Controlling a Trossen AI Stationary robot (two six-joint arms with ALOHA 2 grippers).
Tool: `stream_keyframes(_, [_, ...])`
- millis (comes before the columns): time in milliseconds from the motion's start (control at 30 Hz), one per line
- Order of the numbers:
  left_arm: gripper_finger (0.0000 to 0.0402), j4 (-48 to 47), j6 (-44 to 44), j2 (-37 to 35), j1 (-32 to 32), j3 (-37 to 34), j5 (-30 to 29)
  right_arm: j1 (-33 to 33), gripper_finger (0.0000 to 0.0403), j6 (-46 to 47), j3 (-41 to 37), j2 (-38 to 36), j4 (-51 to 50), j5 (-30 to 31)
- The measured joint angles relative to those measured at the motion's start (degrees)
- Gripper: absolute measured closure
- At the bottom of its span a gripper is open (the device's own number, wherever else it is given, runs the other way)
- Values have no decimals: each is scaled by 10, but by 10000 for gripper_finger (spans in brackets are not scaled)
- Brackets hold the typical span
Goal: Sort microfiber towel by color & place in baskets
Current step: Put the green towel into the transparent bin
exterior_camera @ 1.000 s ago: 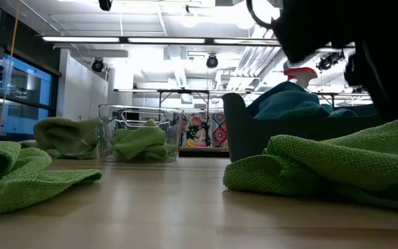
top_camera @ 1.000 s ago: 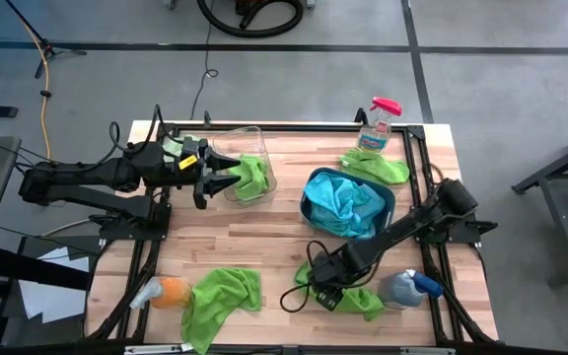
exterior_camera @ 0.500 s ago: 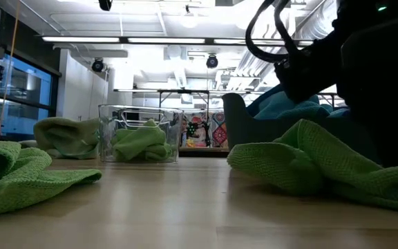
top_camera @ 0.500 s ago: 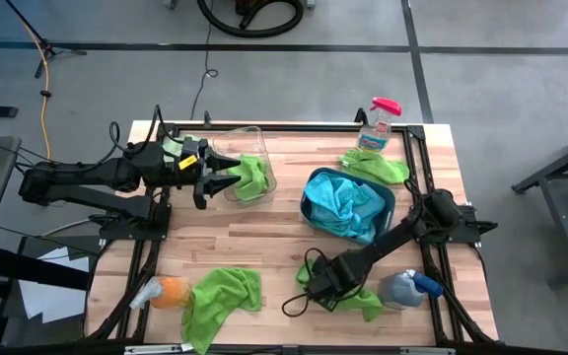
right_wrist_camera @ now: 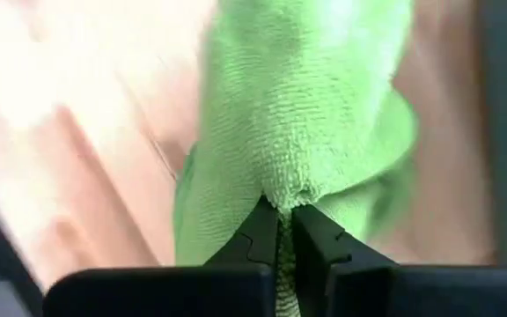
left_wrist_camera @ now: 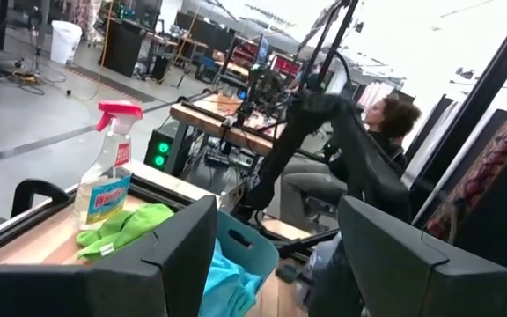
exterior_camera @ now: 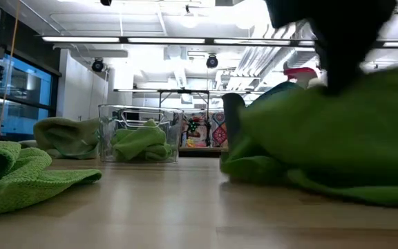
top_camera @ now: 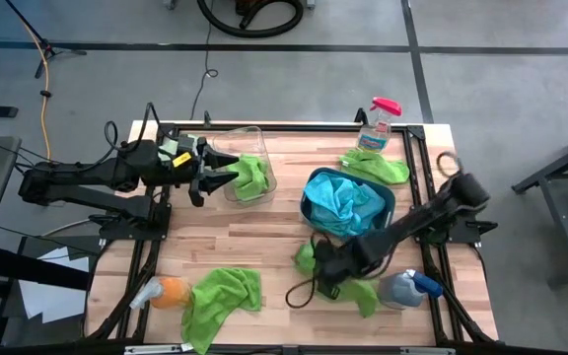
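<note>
My right gripper [top_camera: 329, 266] is shut on a green towel [top_camera: 348, 284] at the table's near right, just in front of the dark teal basket [top_camera: 309, 207], which holds blue towels [top_camera: 348, 205]. The towel fills the right of the low view [exterior_camera: 323, 131]. My left gripper [top_camera: 227, 176] is open and empty at the left wall of the clear basket [top_camera: 249, 138], which holds a green towel [top_camera: 256, 176]. Two more green towels lie flat on the table, one at the near left [top_camera: 220, 296] and one at the far right [top_camera: 378, 168]. My right gripper pinches a bunched-up fold of the green towel [right_wrist_camera: 284, 195] between its two fingertips [right_wrist_camera: 258, 233]. It comes from above, slanting down. The towel hangs below the fingers, and its lower part [exterior_camera: 268, 173] lies on the table.
A clear spray bottle with a red trigger [top_camera: 375, 123] stands at the far right edge. An orange bottle [top_camera: 164, 293] lies at the near left corner, and a blue one [top_camera: 412, 288] lies beside the held towel. Bare wood lies between the baskets and the near towels.
My right gripper has gone up and toward the teal basket, and has closed on the green towel. The towel has been drawn up from a flat heap into a tall bunch, while its lower part stays on the table.
</note>
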Motion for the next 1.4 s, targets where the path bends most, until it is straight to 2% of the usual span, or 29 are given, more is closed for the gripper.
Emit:
stream_keyframes(133, [174, 12, 0, -1, 0, 0, 0, -39, 400, -89, 0, -72, 69, 16])
stream_keyframes(233, [174, 30, 0, -1, 0, 0, 0, -70, 400, -147, 1, -100, 114, 13])
stream_keyframes(567, [174, 62, 18, 4, 0, 0, 15, -157, 402, -302, 6, -95, 255, -15])
stream_keyframes(833, [174, 58, 83, 48, -18, 40, 21, -200, 402, -433, 122, -95, 206, -10])
stream_keyframes(1000, [174, 1, 106, 90, -34, 87, 23, -216, 402, -493, 187, -93, 181, -10])
stream_keyframes(1167, [174, -38, 107, 139, -35, 121, 43, -220, 403, -520, 212, -93, 181, -13])
stream_keyframes(1400, [174, -46, 106, 183, -35, 128, 48, -215, 403, -537, 213, -92, 181, -27])
